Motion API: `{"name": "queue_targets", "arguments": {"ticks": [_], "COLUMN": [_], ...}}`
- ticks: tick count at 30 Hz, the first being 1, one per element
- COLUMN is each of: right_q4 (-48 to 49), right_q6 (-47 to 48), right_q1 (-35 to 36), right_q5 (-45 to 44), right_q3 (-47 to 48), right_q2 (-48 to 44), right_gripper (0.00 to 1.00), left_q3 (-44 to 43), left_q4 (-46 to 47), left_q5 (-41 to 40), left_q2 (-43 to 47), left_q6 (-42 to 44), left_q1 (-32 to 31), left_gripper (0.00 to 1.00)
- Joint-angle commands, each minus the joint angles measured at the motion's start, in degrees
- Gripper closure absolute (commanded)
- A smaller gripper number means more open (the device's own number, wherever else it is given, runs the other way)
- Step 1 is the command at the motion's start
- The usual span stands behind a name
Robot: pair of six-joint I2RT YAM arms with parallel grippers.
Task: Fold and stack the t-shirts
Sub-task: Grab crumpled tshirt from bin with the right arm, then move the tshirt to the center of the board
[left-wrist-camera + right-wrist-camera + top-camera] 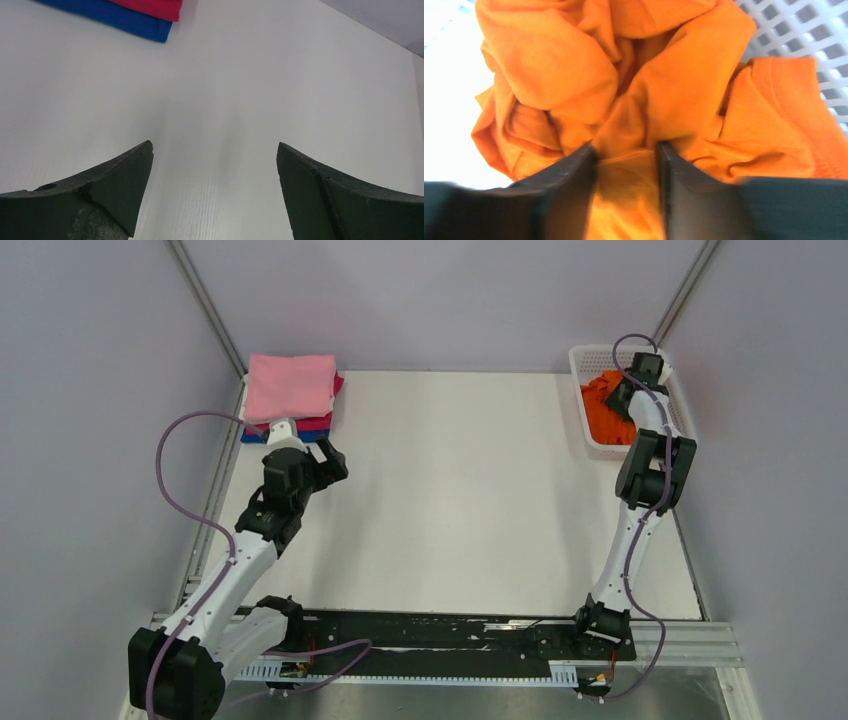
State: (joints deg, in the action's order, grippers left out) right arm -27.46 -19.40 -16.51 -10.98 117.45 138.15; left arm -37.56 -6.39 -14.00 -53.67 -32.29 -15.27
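A crumpled bright orange t-shirt (603, 412) lies in the white mesh basket (588, 356) at the far right. My right gripper (618, 398) reaches down into the basket. In the right wrist view its fingers are closing on a bunch of the orange t-shirt (674, 85), and fabric fills the gap at the gripper (626, 150). A folded stack sits at the far left with a light pink tee (290, 385) on top and magenta and blue tees (256, 436) under it. My left gripper (335, 462) is open and empty just in front of the stack, over bare table (215, 150).
The basket's mesh wall (794, 30) shows behind the orange fabric. The corner of the blue tee (130, 22) and the magenta tee (152, 6) show at the top left of the left wrist view. Grey walls enclose the white table (470, 500).
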Motion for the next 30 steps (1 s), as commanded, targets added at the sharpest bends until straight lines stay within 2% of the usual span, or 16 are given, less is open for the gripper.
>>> {"name": "queue_targets", "arguments": {"ticks": [1, 2, 3, 8, 16, 19, 24, 27, 30], "right_q4": [-2.35, -2.33, -2.10, 2.70, 14.55, 15.34, 15.69, 15.87, 15.78], "right_q6": [0.27, 0.10, 0.07, 1.99, 5.20, 7.35, 5.66, 4.47, 4.38], "right_q1": [-0.23, -0.19, -0.25, -0.20, 0.69, 2.20, 6.19, 9.42, 14.15], "right_q5": [9.88, 9.98, 10.01, 9.94, 21.84, 25.67, 37.81, 48.30, 54.70], "right_q3": [2.19, 2.15, 2.17, 1.90, -5.16, -6.95, -7.18, -5.48, -5.50], "right_q2": [1.78, 0.94, -0.19, -12.01, -32.56, -38.30, -45.35, -47.13, -48.77], "right_gripper": [0.84, 0.97, 1.00, 1.00, 1.00, 1.00, 1.00, 1.00, 1.00], "left_q3": [-0.02, -0.08, -0.17, -0.29, 0.84, 1.04, 1.48, 1.37, 1.20], "left_q4": [2.63, 2.67, 2.63, 2.66, 3.76, 3.56, 4.62, 3.28, 1.79], "left_q5": [-1.13, -1.17, -1.17, -0.84, 0.05, 0.09, 0.96, 1.03, 0.60], "left_q2": [0.99, 1.05, 1.14, 2.38, 5.61, 6.72, 8.28, 8.76, 9.46], "left_q6": [-0.36, -0.22, -0.09, 0.30, 0.32, 0.13, -0.23, -0.45, -0.72], "left_q1": [0.35, 0.34, 0.33, 0.33, 0.33, 0.35, 0.37, 0.38, 0.34], "left_gripper": [0.00, 0.00, 0.00, 0.00, 0.00, 0.00, 0.00, 0.00, 0.00]}}
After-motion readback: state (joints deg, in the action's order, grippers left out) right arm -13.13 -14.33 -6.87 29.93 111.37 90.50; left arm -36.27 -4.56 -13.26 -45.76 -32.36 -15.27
